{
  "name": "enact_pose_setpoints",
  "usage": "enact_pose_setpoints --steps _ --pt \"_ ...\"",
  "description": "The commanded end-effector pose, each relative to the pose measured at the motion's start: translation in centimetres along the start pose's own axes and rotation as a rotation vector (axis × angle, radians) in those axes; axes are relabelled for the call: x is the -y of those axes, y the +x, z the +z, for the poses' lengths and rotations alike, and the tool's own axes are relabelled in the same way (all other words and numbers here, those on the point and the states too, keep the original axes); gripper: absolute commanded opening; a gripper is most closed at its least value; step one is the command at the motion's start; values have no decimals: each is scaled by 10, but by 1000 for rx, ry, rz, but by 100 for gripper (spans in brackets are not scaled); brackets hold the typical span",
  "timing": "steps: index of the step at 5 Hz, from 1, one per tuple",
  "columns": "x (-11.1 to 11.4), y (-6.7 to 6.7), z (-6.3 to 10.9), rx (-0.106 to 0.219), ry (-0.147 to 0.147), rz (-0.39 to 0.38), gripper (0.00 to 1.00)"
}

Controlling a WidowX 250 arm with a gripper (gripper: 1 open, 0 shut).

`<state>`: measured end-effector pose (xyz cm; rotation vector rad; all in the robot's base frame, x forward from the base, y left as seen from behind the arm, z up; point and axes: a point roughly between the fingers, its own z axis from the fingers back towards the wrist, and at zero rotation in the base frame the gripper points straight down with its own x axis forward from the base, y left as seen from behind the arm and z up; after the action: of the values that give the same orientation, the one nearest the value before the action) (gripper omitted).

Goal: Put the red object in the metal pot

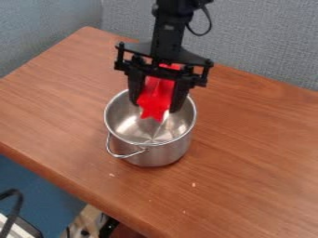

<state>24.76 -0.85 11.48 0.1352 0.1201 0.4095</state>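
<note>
The gripper (159, 91) points straight down over the pot (151, 127), its black fingers (134, 84) set on either side of the red bar (155, 95). The jaws pinch the bar between them, standing fairly wide to do so. The bar hangs upright in the grip, its upper part between the fingers and its lower end dipping just below the pot's rim, toward the back of the opening. I cannot tell whether the bar's tip touches the inner wall.

The pot stands upright on the table (62, 88), round and steel, with its thin wire handle (119, 151) hanging at the front left of the wall. The arm (172, 23) rises black and vertical from the gripper to the top edge of the view.

The table is brown wood, its corner toward the upper left. Behind it is a grey-blue wall (261, 42).
</note>
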Motion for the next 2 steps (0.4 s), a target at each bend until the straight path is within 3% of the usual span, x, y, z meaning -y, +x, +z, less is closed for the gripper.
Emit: enact_pose_setpoints --steps 1,2 --pt "-4 5 0 12 4 12 0" --pt "-5 7 -5 0 8 14 0"
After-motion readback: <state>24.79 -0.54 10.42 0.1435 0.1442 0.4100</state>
